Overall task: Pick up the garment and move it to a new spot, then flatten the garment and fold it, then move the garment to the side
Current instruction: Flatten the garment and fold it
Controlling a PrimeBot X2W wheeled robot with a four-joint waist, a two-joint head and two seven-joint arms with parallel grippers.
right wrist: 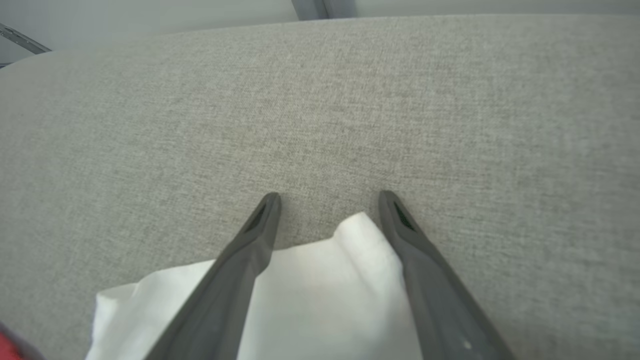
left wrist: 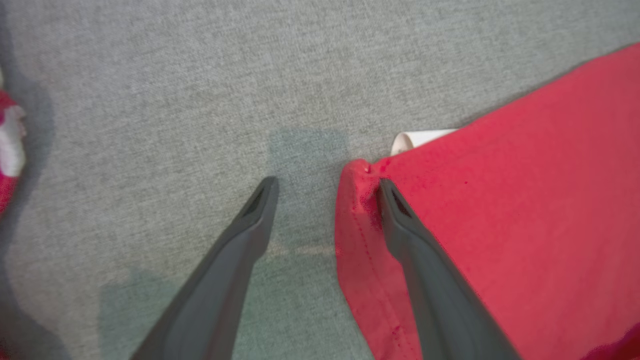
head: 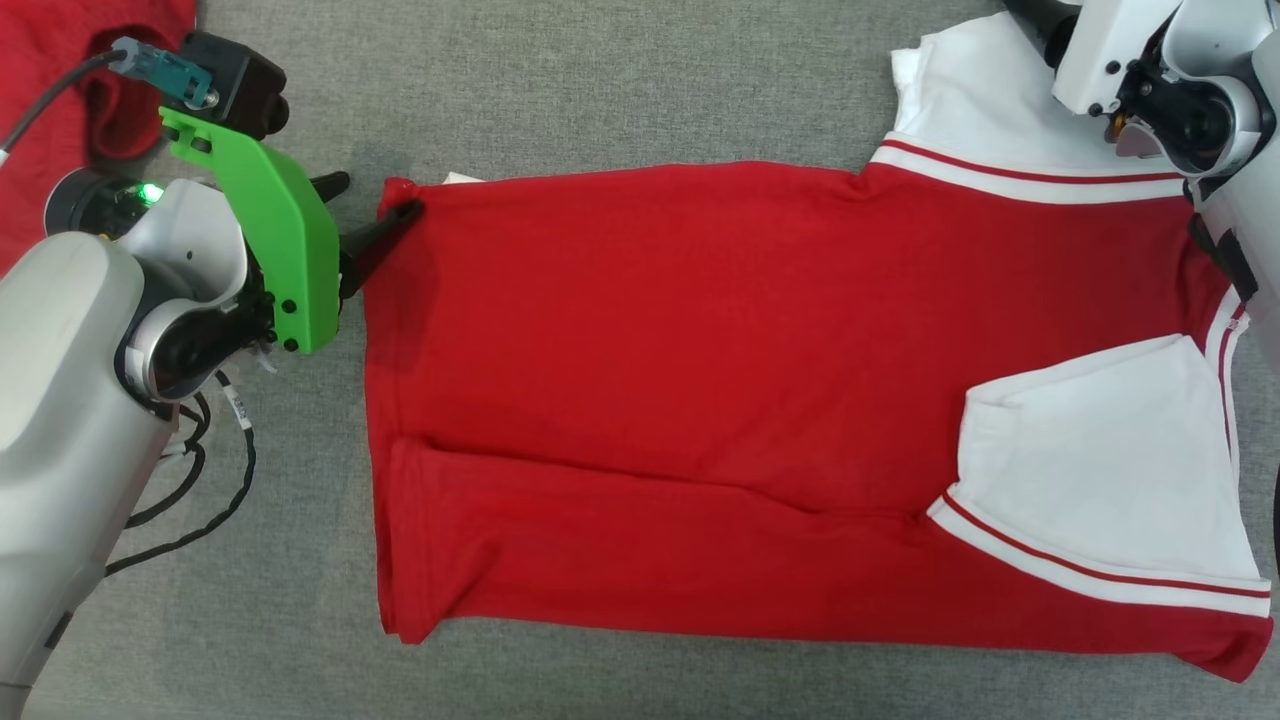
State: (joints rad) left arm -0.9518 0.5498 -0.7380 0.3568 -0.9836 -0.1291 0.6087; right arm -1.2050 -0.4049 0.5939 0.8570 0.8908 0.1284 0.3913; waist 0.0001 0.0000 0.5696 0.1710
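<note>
Stretching across the whole head view, a grey cloth-covered bench (head: 600, 80) is carrying a red T-shirt (head: 700, 350) with white sleeves. The shirt is lying flat along the middle of the bench, its hem pointing to the robot's left and its shoulders to the right. The near sleeve (head: 1100, 470) is lying folded in over the red body, while the far sleeve (head: 970, 100) is sticking out onto bare bench. A second red garment (head: 60, 60) is sitting bunched at the far left corner, well apart from the shirt. The left pincer (left wrist: 327, 182) is standing spread at the hem's far corner, one finger (left wrist: 400, 220) pressing on the red cloth and the other resting on grey fabric. The right pincer (right wrist: 327, 196) is also standing spread, its fingers straddling the tip of the far white sleeve. A small white tag (left wrist: 420, 137) is peeking out from under the hem corner.
</note>
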